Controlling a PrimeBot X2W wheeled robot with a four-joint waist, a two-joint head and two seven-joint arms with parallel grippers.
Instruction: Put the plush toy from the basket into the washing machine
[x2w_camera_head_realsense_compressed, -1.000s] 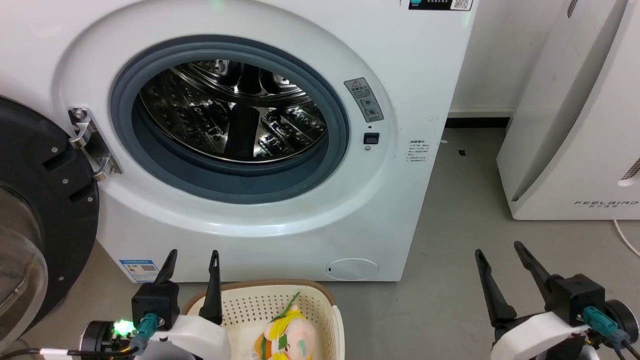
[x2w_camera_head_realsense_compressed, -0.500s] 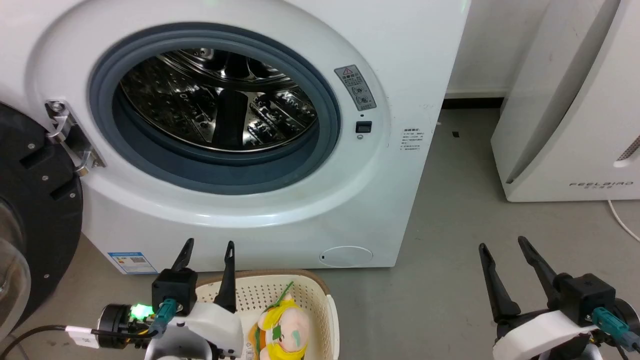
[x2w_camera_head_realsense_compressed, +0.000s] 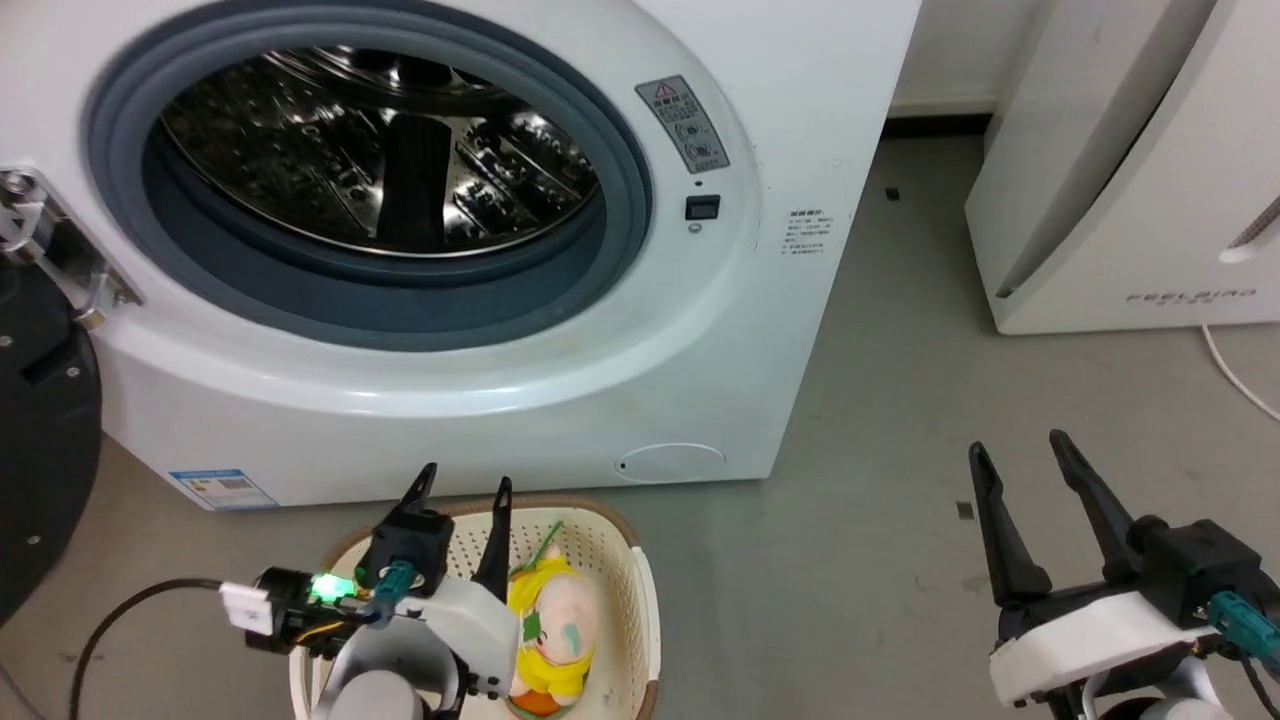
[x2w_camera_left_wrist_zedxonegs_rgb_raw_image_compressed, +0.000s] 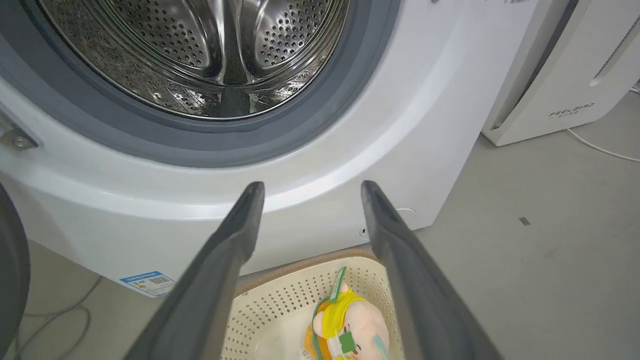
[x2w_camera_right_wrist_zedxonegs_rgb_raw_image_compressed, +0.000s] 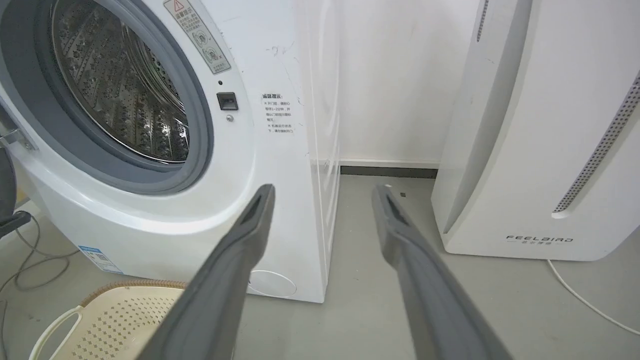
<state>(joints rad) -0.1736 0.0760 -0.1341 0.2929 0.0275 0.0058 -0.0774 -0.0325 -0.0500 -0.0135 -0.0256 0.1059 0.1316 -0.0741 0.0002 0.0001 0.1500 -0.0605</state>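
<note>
Toy (x2w_camera_head_realsense_compressed: 552, 618) in basket (x2w_camera_head_realsense_compressed: 600, 545) — seemingly ungripped

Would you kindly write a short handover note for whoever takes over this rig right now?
Left gripper: open, empty, hovering over the cream perforated plastic basket, beside the small orange, yellow and pink plush toy lying in it.
Right gripper: open, empty, above the grey floor.
Large white front-loading washing machine: door open, steel drum exposed.
Done: nothing grasped yet.
To do: grasp toy, lift, place in drum.

A grey floor (x2w_camera_head_realsense_compressed: 880, 450) meets a white wall (x2w_camera_right_wrist_zedxonegs_rgb_raw_image_compressed: 400, 75) with dark skirting (x2w_camera_right_wrist_zedxonegs_rgb_raw_image_compressed: 387, 171), beside a white FEELBIRD appliance (x2w_camera_head_realsense_compressed: 1150, 150).
</note>
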